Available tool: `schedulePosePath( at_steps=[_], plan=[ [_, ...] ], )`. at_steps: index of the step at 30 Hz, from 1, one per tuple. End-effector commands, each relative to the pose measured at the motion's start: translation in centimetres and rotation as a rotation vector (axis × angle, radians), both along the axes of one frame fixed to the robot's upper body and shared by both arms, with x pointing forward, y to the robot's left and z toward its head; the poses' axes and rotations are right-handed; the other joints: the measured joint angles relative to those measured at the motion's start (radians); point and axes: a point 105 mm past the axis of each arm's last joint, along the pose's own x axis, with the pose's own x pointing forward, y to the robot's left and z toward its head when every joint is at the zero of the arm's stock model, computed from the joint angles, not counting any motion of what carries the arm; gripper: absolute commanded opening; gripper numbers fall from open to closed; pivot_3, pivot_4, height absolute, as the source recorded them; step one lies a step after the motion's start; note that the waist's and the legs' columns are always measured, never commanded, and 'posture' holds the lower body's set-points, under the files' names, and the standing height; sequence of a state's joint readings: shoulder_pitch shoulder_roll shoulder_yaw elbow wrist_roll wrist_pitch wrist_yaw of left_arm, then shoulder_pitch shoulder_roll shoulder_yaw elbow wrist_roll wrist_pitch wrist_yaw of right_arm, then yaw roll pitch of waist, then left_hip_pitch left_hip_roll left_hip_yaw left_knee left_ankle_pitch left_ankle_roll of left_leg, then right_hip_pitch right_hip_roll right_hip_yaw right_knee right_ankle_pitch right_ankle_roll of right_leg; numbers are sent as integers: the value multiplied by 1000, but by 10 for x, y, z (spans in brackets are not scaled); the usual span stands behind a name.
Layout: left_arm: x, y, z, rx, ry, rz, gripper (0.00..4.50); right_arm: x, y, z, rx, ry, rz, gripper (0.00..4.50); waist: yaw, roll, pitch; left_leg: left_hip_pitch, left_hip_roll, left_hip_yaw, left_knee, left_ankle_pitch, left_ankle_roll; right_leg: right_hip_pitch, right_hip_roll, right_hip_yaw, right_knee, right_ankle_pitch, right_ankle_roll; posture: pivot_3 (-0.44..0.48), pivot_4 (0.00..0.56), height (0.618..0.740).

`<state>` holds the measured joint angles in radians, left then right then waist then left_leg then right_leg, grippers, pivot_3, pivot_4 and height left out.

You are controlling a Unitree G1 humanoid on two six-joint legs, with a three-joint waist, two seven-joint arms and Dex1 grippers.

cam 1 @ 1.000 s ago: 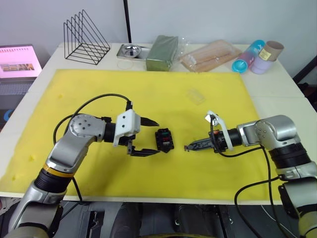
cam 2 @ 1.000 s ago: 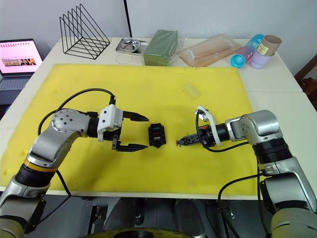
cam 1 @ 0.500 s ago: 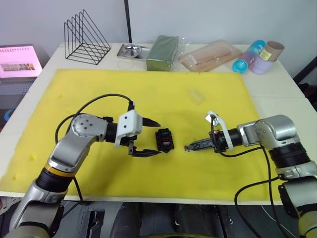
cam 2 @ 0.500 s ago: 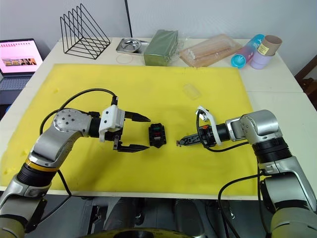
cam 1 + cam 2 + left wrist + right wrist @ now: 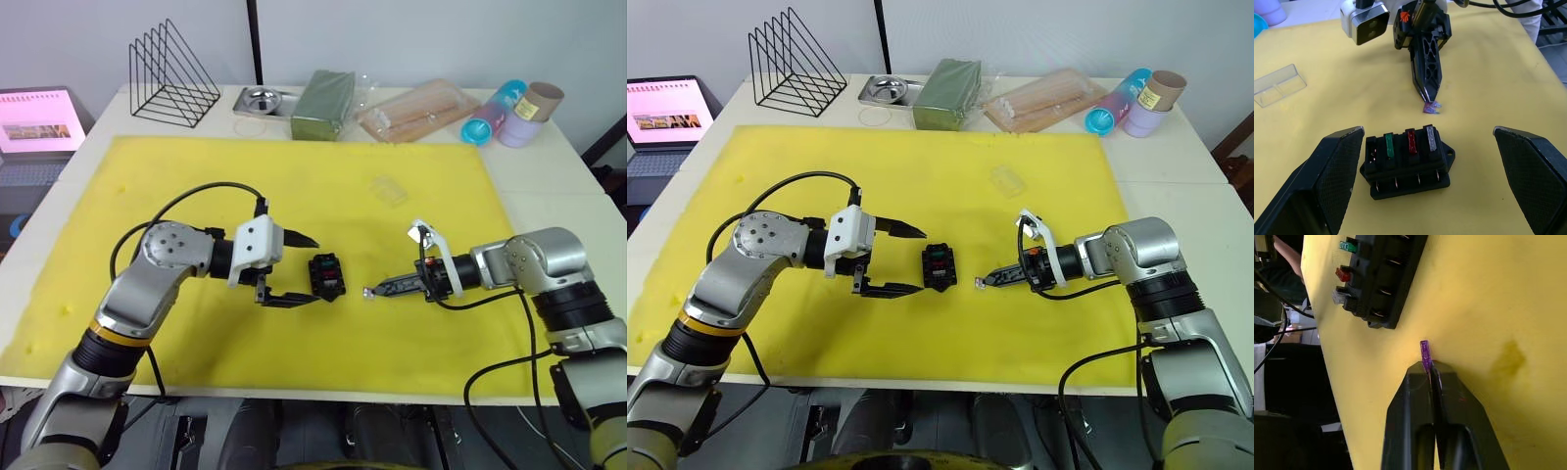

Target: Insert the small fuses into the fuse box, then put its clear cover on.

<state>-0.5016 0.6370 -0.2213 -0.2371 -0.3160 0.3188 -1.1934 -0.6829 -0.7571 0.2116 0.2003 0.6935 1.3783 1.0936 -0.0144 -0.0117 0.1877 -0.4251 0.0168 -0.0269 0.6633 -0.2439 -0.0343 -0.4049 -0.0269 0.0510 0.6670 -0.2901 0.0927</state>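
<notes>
Since the frame one second back, little has shifted: both arms hold nearly the same stations, the right gripper [image 5: 370, 291] now closed over the yellow mat [image 5: 137, 176]. Left eye view: fuse box [image 5: 326, 275] lies flat mid-mat between the two grippers; left gripper [image 5: 299, 269] is wide open, its fingers bracketing the box's left end without touching; clear cover [image 5: 388, 189] rests well apart, farther up the mat. The right forearm reaches in low, near level, fingers aimed at the box. Left wrist view: green, red and grey fuses sit in three slots, and the slot beside the green one looks empty; purple fuse [image 5: 1431, 107] hangs at the right fingertips near the box. Right wrist view: fingers pinched tight on the purple fuse, blades' alignment unclear. Judgement: the fuse should be carried over the empty slot, squared to it, then pressed straight down; steadying the box with the left gripper would help.
</notes>
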Motion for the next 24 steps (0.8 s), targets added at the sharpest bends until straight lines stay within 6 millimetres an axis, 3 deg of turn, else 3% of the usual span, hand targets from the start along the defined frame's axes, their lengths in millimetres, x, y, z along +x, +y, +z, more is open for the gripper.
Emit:
schedulePosePath(
  at_steps=[1, 6, 11, 15, 20, 24],
  plan=[
    [-2, -2, 7, -7, -29, -15, 4500, 2, -1, 7, 9, -26, -4, 18, 0, 0, 0, 0, 0, 0, 0, 0, 0, 0, 0, 0, 0, 0, 0, 0, 150, 740],
    [-1, -1, 7, -7, -30, -8, 4500, 3, 1, 15, 5, -57, 8, 18, 0, 0, 0, 0, 0, 0, 0, 0, 0, 0, 0, 0, 0, 0, 0, 0, 150, 740],
    [-1, 4, 8, -6, -28, 11, 4500, 2, 3, 37, -2, -168, 53, 18, 0, 0, 0, 0, 0, 0, 0, 0, 0, 0, 0, 0, 0, 0, 0, 0, 150, 740],
    [5, 16, 7, 8, -26, 56, 4500, 1, 18, 86, -20, -463, 181, 18, -3, 1, 1, -1, 0, -1, 0, 0, 0, -2, 0, 0, 0, 0, 0, 0, 150, 740],
    [10, 18, 6, 3, -19, 78, 4500, 11, 39, 109, -62, -702, 280, 18, -3, 1, 1, 0, 0, -1, 0, 0, 0, -1, 0, -1, 0, 0, 0, 0, 150, 740],
    [14, 18, 4, 0, -16, 85, 4500, 16, 47, 106, -121, -818, 395, 18, 2, 1, 1, -1, 0, 0, 0, 0, 0, -1, -1, 0, 0, 0, 0, 0, 150, 740]
  ],
)
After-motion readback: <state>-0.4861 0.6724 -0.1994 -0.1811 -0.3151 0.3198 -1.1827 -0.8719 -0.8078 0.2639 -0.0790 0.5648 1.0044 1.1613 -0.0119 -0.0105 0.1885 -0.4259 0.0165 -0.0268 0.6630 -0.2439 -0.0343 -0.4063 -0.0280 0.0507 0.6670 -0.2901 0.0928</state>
